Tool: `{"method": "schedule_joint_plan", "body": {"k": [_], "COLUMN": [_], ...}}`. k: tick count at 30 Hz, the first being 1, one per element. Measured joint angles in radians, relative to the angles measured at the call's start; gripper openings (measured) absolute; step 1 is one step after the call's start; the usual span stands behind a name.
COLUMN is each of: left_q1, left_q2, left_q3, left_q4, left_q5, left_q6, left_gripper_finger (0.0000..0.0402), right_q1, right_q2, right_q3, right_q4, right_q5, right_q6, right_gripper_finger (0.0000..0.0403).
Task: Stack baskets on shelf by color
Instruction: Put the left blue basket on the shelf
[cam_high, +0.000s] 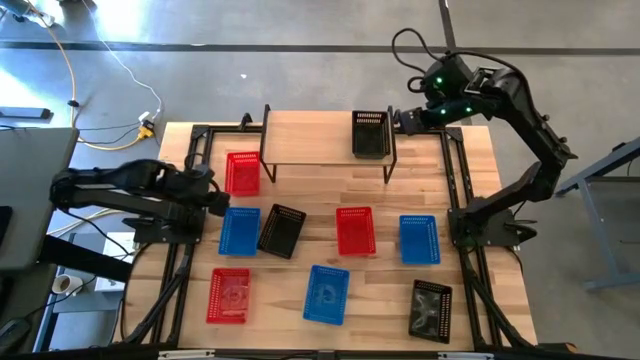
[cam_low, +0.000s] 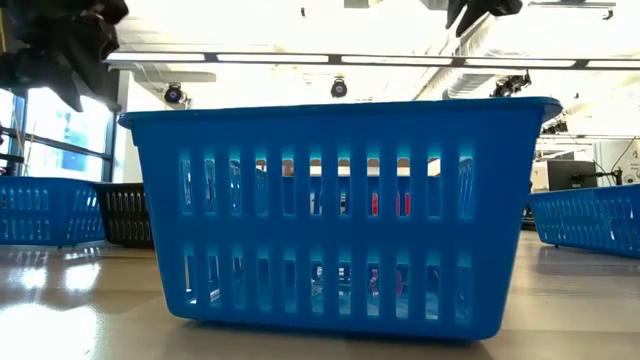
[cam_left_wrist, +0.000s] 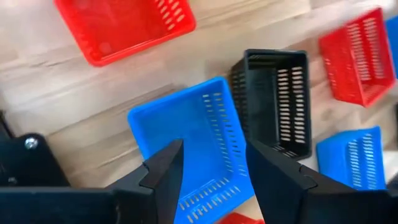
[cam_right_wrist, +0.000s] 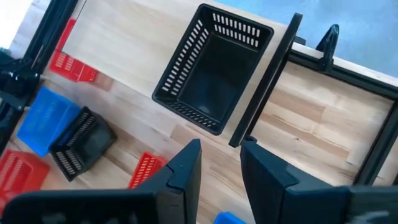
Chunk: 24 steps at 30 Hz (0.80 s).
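A black basket (cam_high: 370, 133) (cam_right_wrist: 214, 68) stands on its base at the right end of the light-wood shelf (cam_high: 310, 140). My right gripper (cam_high: 405, 120) (cam_right_wrist: 221, 165) hovers open just right of it, raised above the shelf. My left gripper (cam_high: 220, 203) (cam_left_wrist: 214, 171) hangs open over the far end of a blue basket (cam_high: 239, 230) (cam_left_wrist: 186, 137) on the tabletop. A black basket (cam_high: 282, 230) (cam_left_wrist: 273, 99) sits beside that blue one, and a red basket (cam_high: 242, 172) stands by the shelf's left legs.
More baskets stand on the tabletop: red (cam_high: 355, 230), blue (cam_high: 419, 240), red (cam_high: 229, 296), blue (cam_high: 326, 294) (cam_low: 335, 215) and black (cam_high: 431, 310). The shelf's left and middle parts are bare. Black frame rails (cam_high: 460, 200) run along both table sides.
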Motion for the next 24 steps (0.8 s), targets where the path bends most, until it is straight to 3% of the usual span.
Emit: {"method": "schedule_joint_plan", "body": {"k": [12,24], "left_q1": [0.000,0.000], "left_q2": [0.224,0.428], "left_q3": [0.000,-0.001], "left_q4": [-0.033,-0.044], "left_q5": [-0.006,0.002], "left_q6": [-0.105,-0.124], "left_gripper_finger": [0.0164,0.0132], "right_q1": [0.000,0.000], "right_q2": [0.000,0.000], "right_q3": [0.000,0.000], "right_q4": [0.000,0.000], "right_q5": [-0.033,-0.033], "right_q6": [-0.077,-0.156], "right_gripper_finger": [0.0098,0.0098]}}
